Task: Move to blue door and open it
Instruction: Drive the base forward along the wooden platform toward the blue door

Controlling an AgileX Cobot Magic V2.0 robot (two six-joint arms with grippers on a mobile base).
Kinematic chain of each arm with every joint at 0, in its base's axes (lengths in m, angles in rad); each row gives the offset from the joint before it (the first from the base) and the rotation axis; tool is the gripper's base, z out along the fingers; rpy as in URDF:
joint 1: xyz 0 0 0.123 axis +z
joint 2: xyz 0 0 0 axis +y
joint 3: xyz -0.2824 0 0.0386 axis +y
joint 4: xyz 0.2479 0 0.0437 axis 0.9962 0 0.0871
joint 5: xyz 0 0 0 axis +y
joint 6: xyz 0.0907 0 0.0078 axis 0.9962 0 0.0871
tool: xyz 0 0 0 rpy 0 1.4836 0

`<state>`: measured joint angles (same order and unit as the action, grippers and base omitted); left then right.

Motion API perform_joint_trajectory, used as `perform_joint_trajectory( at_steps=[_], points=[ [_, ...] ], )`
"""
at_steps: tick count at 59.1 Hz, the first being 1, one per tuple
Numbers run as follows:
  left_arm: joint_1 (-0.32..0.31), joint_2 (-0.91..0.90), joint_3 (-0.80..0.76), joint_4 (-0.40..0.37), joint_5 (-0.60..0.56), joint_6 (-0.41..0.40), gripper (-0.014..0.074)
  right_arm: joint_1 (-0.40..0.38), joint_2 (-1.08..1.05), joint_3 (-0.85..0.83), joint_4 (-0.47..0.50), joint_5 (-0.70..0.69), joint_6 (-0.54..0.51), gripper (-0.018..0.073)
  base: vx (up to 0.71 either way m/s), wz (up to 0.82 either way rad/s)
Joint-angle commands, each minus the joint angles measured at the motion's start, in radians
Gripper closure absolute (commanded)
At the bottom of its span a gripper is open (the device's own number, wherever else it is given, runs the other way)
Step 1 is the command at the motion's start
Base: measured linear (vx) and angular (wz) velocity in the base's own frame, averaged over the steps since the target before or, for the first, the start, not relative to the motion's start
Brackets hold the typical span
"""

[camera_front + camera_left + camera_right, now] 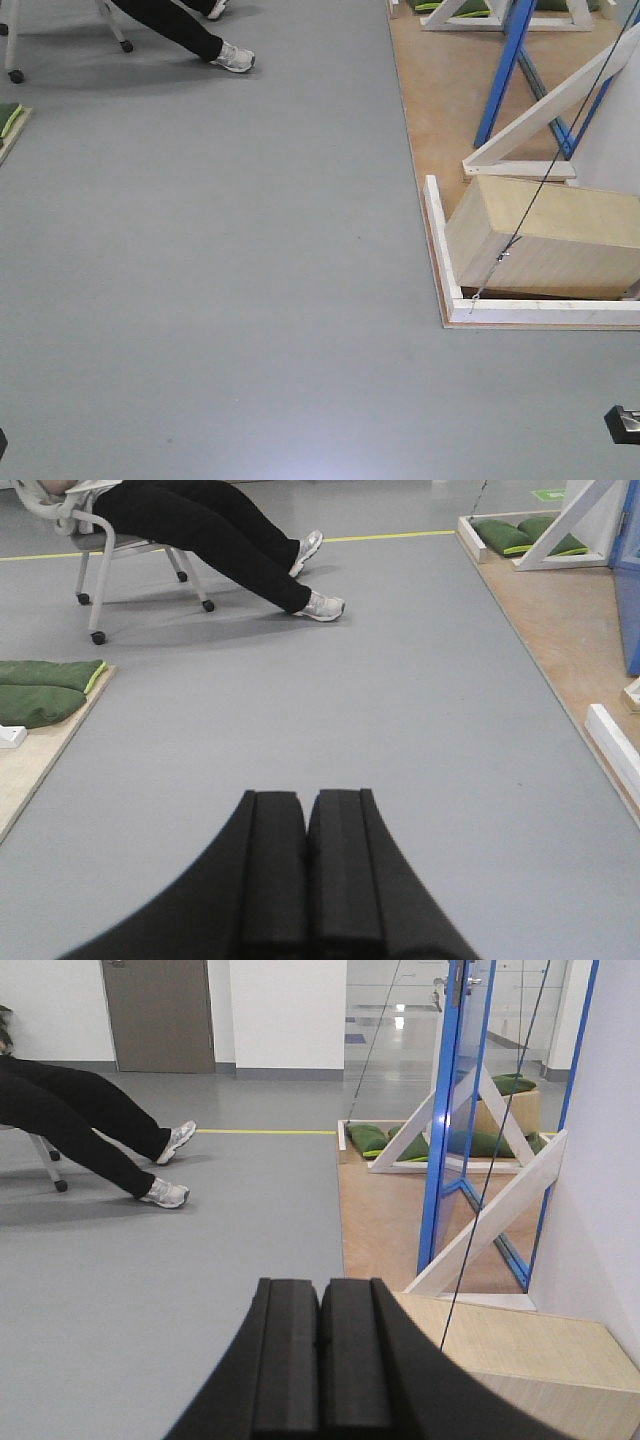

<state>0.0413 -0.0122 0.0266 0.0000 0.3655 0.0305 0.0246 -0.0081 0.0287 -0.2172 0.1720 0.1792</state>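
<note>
Grey floor point(400, 710) fills the big room, with one yellow line point(380, 536) far off. I count two pincers, the left gripper point(306, 805) and the right gripper point(320, 1290). Both are squeezed tight together with nothing in them. The blue door point(631, 600) shows only as a blue strip at the right edge of the left wrist view, I think. It is ahead of the left gripper, off to its right and well apart from it. One person point(200, 520) leans back in one chair point(104, 570), wearing two white shoes point(322, 606). One wooden box point(545, 235) sits on the brown board point(430, 100). Several green bags point(45, 688) lie about, two at the left and more far right.
</note>
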Motion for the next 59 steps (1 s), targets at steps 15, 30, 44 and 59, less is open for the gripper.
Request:
perform_joint_trajectory(
  at_steps=[15, 30, 44, 59],
  points=[
    [0.001, -0.014, 0.004, 0.0, -0.078, -0.003, 0.0526, 0.003, -0.019, 0.021, -0.012, -0.074, -0.004, 0.0554, 0.0, 0.0],
    [0.001, -0.014, 0.004, 0.0, -0.078, -0.003, 0.0526, 0.003, -0.019, 0.021, -0.012, -0.077, -0.004, 0.0554, 0.0, -0.01],
    [0.001, -0.014, 0.004, 0.0, -0.078, -0.003, 0.0526, 0.003, -0.019, 0.021, -0.012, -0.077, -0.004, 0.0554, 0.04, 0.0],
    [0.001, -0.014, 0.004, 0.0, -0.078, -0.003, 0.0526, 0.003, -0.019, 0.021, -0.012, -0.077, -0.004, 0.0554, 0.11, 0.08]
  ],
)
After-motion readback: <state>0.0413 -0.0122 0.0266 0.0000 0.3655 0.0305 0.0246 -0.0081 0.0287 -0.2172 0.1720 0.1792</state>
